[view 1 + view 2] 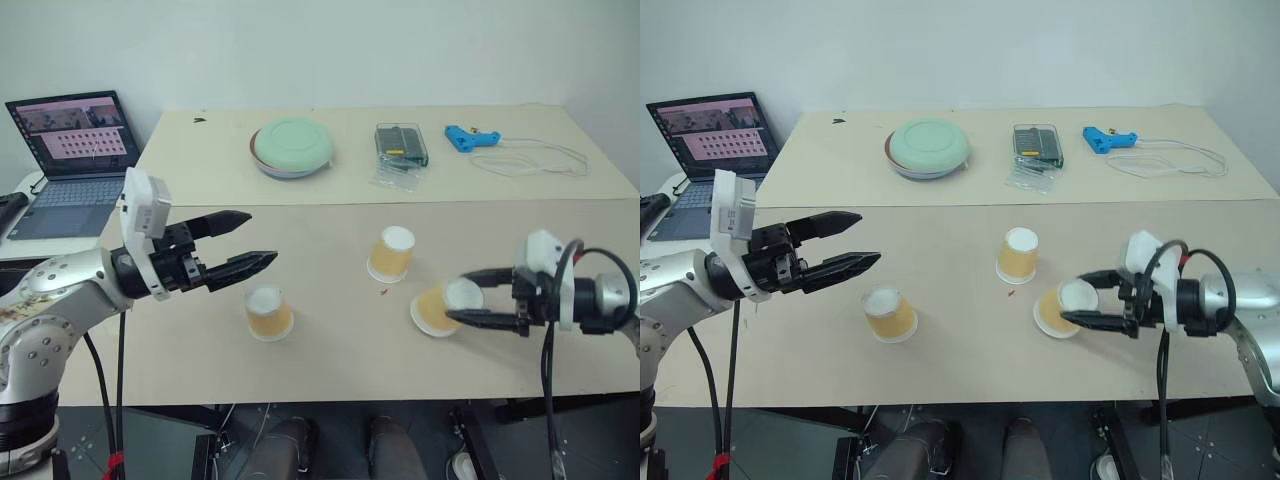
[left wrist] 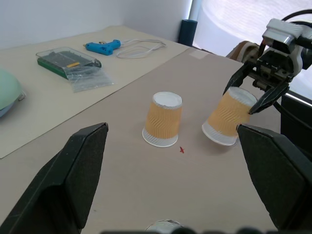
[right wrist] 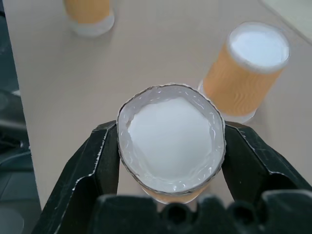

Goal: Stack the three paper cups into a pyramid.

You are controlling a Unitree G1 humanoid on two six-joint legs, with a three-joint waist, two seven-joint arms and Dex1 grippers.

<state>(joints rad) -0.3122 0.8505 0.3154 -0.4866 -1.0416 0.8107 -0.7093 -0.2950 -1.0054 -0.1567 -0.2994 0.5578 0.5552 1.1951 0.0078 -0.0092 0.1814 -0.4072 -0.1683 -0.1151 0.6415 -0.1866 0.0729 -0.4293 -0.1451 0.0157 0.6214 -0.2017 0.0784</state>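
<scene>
A: We see the right gripper [image 1: 468,302] clamped on a tilted cup [image 1: 441,309], base toward it, rim angled down to the table [image 1: 330,350].
B: We see the left gripper [image 1: 255,240] spread, empty. Beyond the tilted cup stands the middle cup [image 1: 391,254] inverted; the third cup [image 1: 269,313] is partly cut off in the left wrist view. A green bowl [image 1: 292,147] lies farthest.

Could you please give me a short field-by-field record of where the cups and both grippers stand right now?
held cup: tilted cup, gripped near its base by the right gripper
middle cup: upside down on the table, beside the held cup
left cup: upside down, standing apart near the left gripper
left gripper: open, holding nothing, above the table
pyramid: not started; no cup rests on another
far table: green bowl, blue tool
</scene>
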